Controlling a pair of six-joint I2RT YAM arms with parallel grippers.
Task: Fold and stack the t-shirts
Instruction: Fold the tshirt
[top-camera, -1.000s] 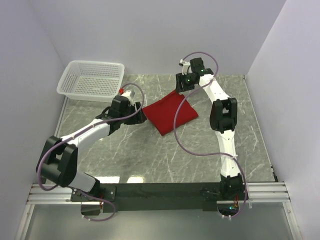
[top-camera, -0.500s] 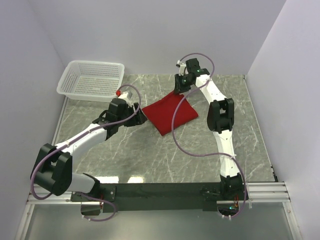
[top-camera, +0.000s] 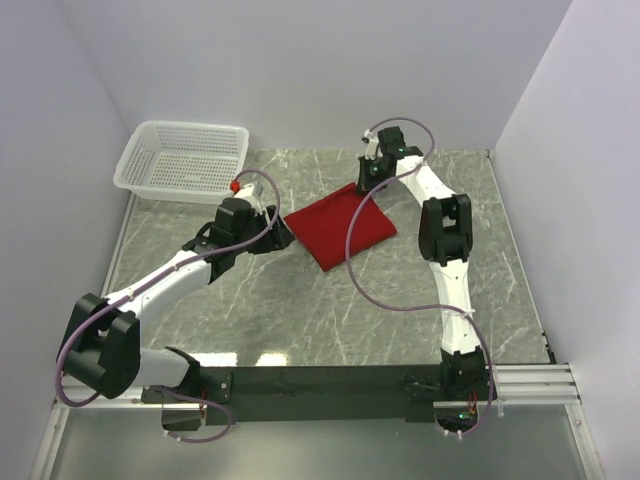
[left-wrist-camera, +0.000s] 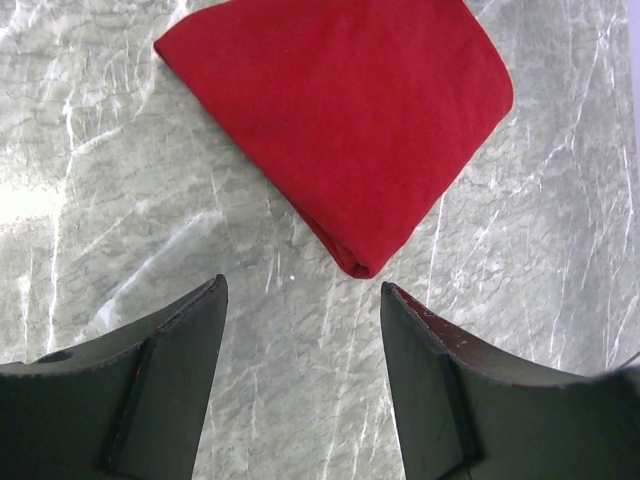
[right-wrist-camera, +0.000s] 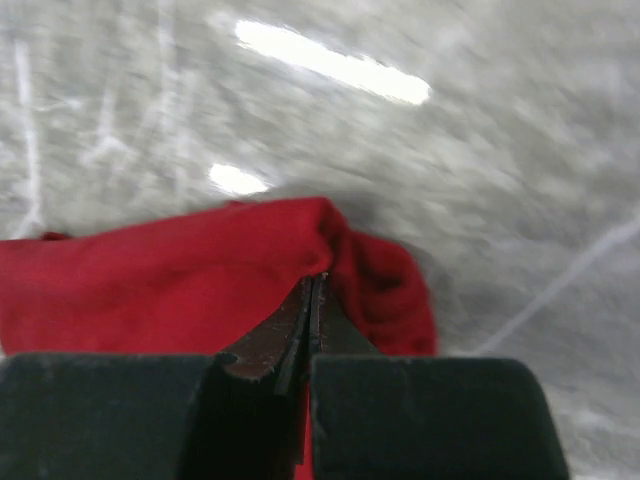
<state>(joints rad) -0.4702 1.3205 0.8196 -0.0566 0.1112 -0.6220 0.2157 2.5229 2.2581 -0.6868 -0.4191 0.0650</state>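
Note:
A folded deep-red t-shirt (top-camera: 338, 226) lies as a flat square in the middle of the marble table (top-camera: 300, 310). My right gripper (top-camera: 366, 186) is at its far corner, shut on a puckered bit of the fabric. In the right wrist view the closed tips of that gripper (right-wrist-camera: 318, 282) are pinched into the bunched red t-shirt (right-wrist-camera: 150, 285). My left gripper (top-camera: 283, 232) hovers at the shirt's left corner, open. In the left wrist view, that gripper (left-wrist-camera: 303, 292) has only bare marble between its fingers, and the t-shirt (left-wrist-camera: 340, 120) lies just ahead.
A white mesh basket (top-camera: 185, 158) sits at the far left corner of the table, with nothing visible inside. Grey walls close the table on the left, back and right. The right arm's purple cable (top-camera: 352, 250) hangs across the shirt's near edge.
My right gripper has closed from open to shut on the shirt's far corner and shifted slightly. The left arm has barely moved and stays open.

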